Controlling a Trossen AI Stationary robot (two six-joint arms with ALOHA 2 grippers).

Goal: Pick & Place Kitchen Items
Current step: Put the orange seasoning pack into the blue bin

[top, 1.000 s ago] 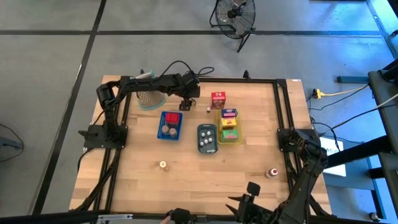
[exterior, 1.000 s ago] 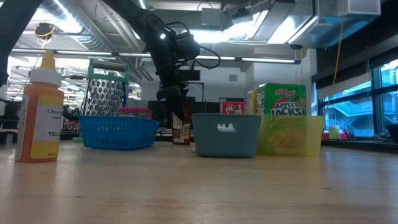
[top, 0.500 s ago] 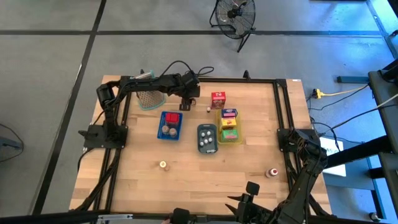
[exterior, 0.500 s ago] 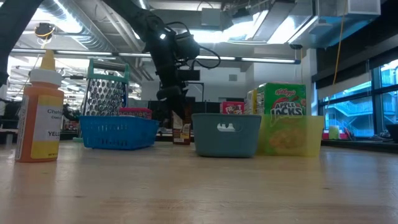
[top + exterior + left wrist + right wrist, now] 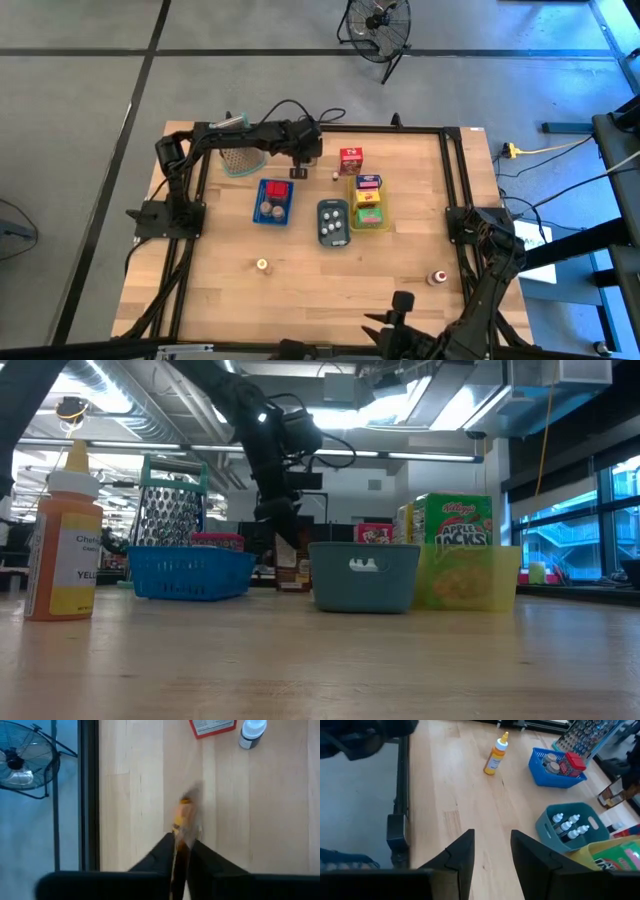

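Left pincer (image 5: 299, 172), upper centre of desk (image 5: 300, 290), closed on apparently a small bottle (image 5: 183, 822). Right pincer (image 5: 492, 851) partly open, empty, at lower edge.

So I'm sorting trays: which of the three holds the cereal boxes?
The yellow tray, rightmost of the three; the blue tray holds jars and a red piece, the grey-blue tray small white-capped bottles.

An industrial lab or workshop: the pale wooden counter (image 5: 300, 250) with a black metal frame stands on a grey concrete floor (image 5: 80, 110) beside a black pedestal fan (image 5: 378, 25), under exposed silver ceiling ducts (image 5: 130, 410), strip lights and large windows (image 5: 575, 530).
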